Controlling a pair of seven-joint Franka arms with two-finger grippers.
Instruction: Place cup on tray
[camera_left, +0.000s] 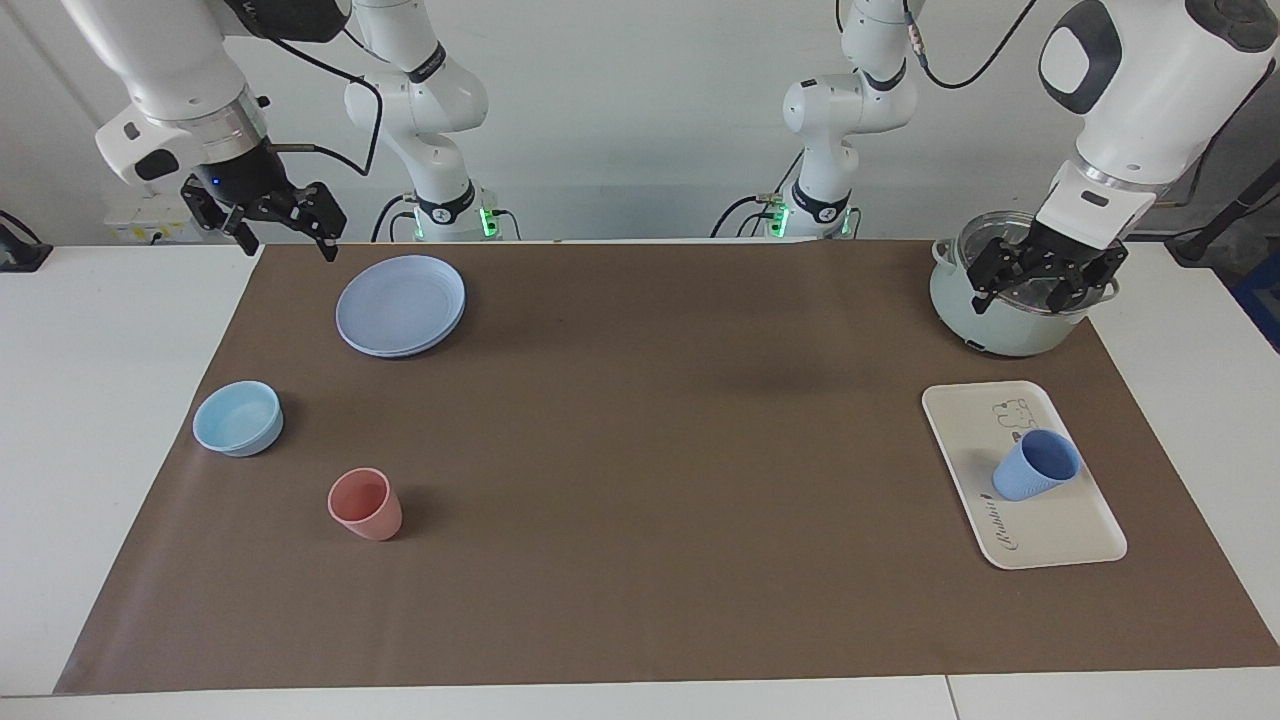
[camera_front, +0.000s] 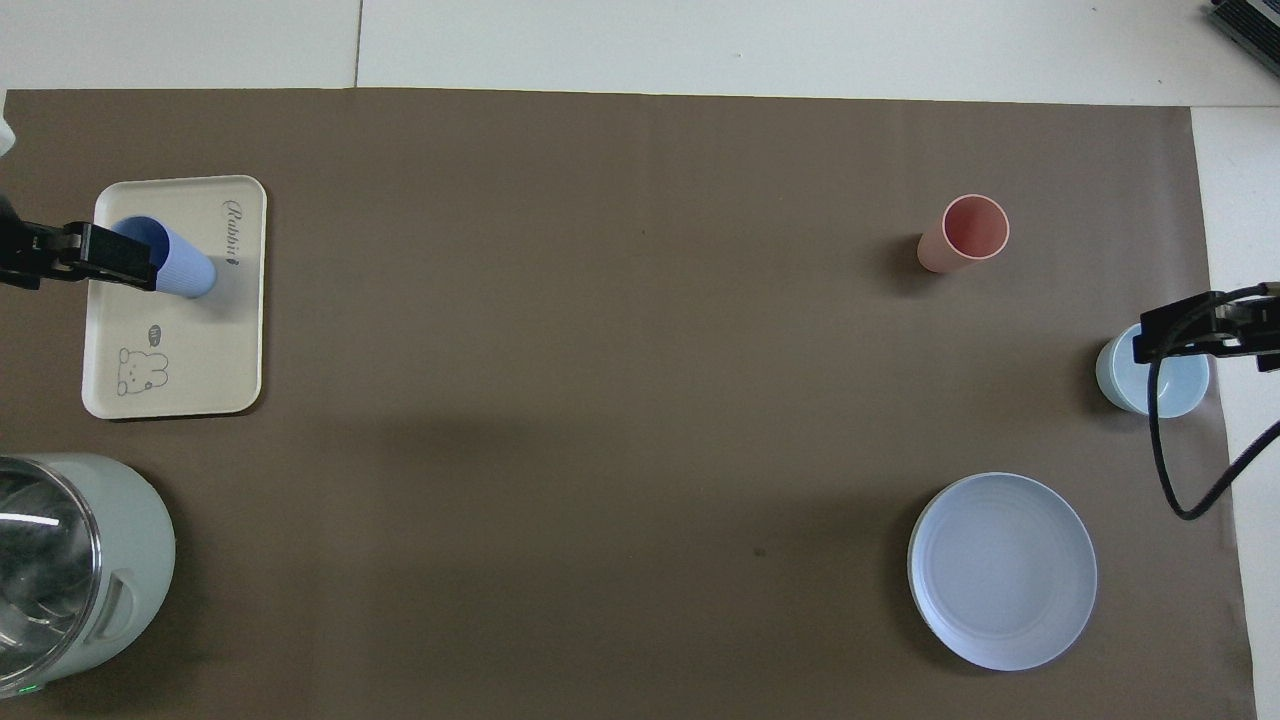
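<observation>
The periwinkle-blue cup (camera_left: 1037, 465) stands upright on the cream-white tray (camera_left: 1060, 530), at the left arm's end of the table. In the overhead view the cup (camera_front: 180, 265) is in the half of the tray (camera_front: 190, 340) farther from the robots. My left gripper (camera_left: 1045, 278) is open and empty, raised high near the tray, apart from the cup. Seen from above, it (camera_front: 100, 258) overlaps the cup's rim. My right gripper (camera_left: 285, 222) is open and empty, raised high near the light-blue bowl.
A pale green pot (camera_left: 1000, 320) with a glass lid stands nearer to the robots than the tray. At the right arm's end are a round blue plate (camera_left: 400, 305), a light-blue bowl (camera_left: 238, 418) and a pink tumbler (camera_left: 365, 503).
</observation>
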